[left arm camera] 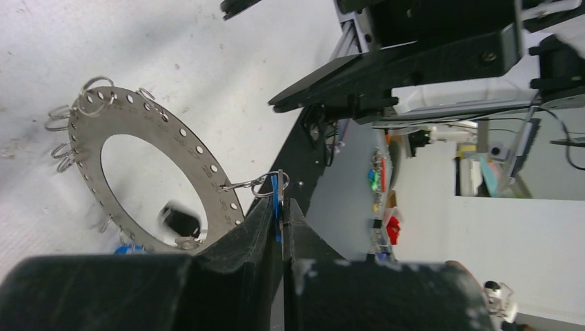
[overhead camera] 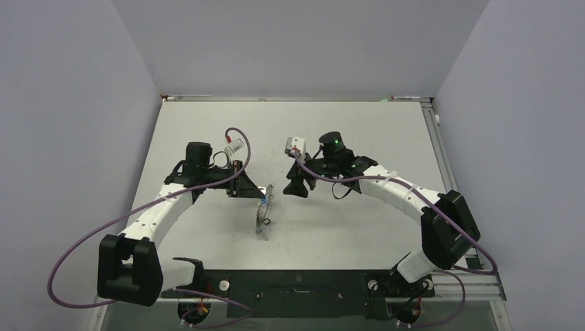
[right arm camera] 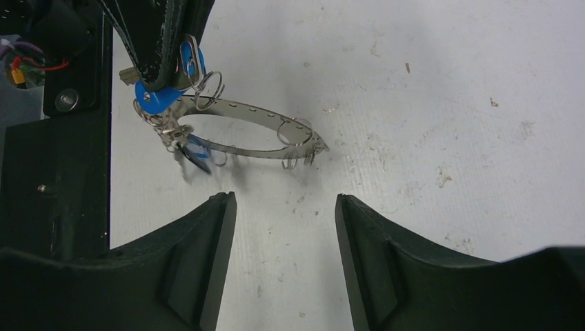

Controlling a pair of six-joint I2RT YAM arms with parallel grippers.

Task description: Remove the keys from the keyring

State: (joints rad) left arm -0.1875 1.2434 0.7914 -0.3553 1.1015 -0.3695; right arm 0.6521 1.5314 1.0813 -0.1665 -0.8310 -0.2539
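Pinching a blue key (left arm camera: 276, 198), the left jaws hold the keyring (left arm camera: 186, 141) slung edge-on over the tabletop (overhead camera: 359, 138); the right jaws, spread wide, stand just beside, facing the ring's free rim.

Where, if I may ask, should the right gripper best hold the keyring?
Pinch the keyring across its flat band, on the bare stretch facing the open right gripper, coming from opposite the left gripper, which clamps a blue key.

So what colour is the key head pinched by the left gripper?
Bright blue key head, best in right wrist view.
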